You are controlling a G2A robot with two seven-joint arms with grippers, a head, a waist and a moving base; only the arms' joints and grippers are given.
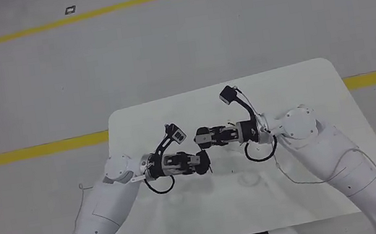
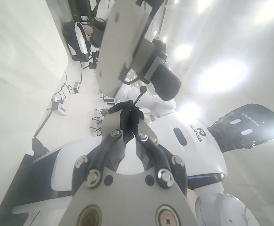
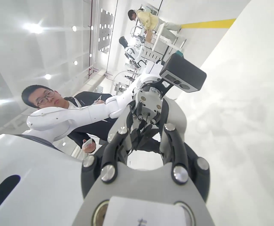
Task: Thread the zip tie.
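Left claw (image 2: pixel 129 113) pinches zip tie (image 2: pixel 140 96) at fingertips

Left hand (image 2: pixel 129 110) is mostly matt grey plate, metal by the look of it, with shiny steel-looking bolts (image 2: pixel 116 133) and dull black links (image 2: pixel 100 154). The pads (image 2: pixel 128 124) at its tips are flat black, rubbery or cloth-like, can't tell which. The zip tie (image 2: pixel 139 96) pinched between them is thin, smooth black plastic. Right hand (image 1: pixel 200 138) has the same matt grey and bright bolts. Right arm casing (image 1: pixel 341 160) is glossy white plastic. Worktop (image 1: pixel 301 93) is smooth white with a faint sheen. Floor (image 1: pixel 94 72) is smooth pale grey.
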